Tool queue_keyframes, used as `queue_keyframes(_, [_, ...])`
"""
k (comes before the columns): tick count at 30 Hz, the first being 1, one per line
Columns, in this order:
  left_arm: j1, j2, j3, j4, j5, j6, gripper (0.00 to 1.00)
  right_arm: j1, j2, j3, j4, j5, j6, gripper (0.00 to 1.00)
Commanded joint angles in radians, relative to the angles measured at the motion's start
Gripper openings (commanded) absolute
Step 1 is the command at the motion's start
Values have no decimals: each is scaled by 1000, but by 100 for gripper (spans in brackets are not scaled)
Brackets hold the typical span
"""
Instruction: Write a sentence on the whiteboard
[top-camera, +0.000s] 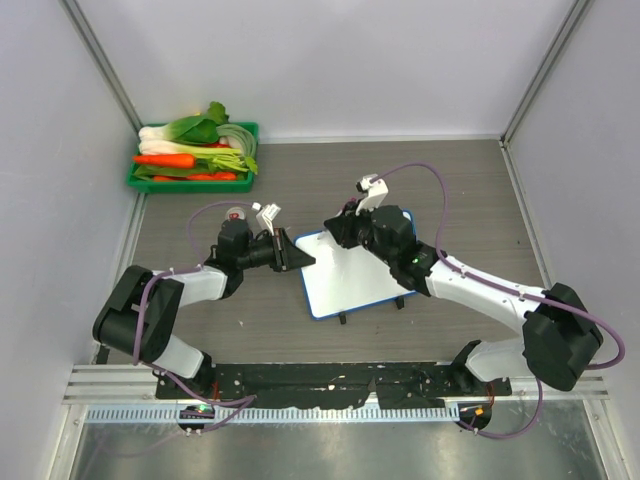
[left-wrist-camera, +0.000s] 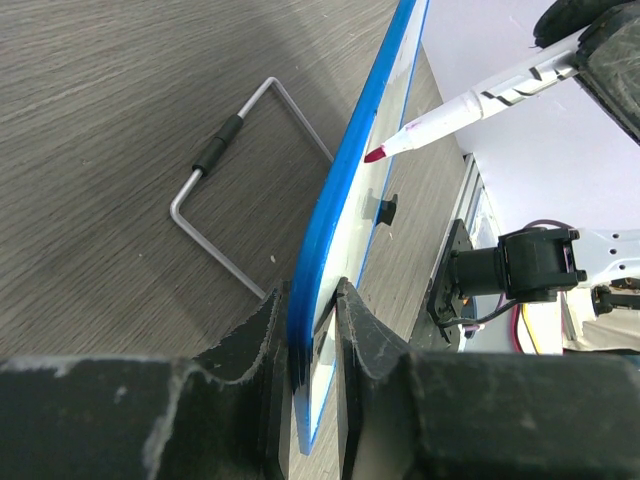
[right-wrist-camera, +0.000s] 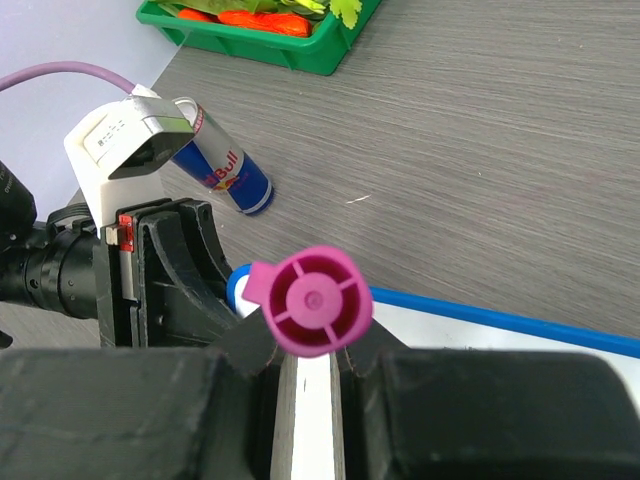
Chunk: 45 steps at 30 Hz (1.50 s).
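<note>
whiteboard (left-wrist-camera: 340, 200) held by left pincer (left-wrist-camera: 305, 310); left wrist best shows marker (left-wrist-camera: 470, 100) tip.

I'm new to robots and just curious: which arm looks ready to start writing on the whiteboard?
The right. The right gripper holds the marker, tip close to the whiteboard, while the left gripper clamps the board's edge, apparently steadying it.

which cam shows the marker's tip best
The left wrist view: the marker tip shows clearly, magenta, close to the whiteboard. The right wrist view shows only the marker's pink back end; in the top view the tip is small and faint.
</note>
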Motion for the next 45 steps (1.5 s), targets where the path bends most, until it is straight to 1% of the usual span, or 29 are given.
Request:
queue_keyframes(1, [-9, 32, 1, -85, -59, 96, 0, 6, -11, -10, 47, 27, -22, 2])
queue_keyframes(21, [-7, 51, 12, -90, -48, 95, 0, 34, -55, -86, 14, -18, -16, 1])
queue_keyframes(26, [-9, 49, 11, -90, -47, 95, 0, 37, -66, -73, 5, -15, -7, 1])
queue_keyframes(35, [-7, 54, 15, -92, -45, 96, 0, 37, -95, -35, 40, -24, 24, 1])
queue_keyframes(45, [-7, 54, 14, -93, -42, 96, 0, 37, -40, 2, 39, 18, -19, 1])
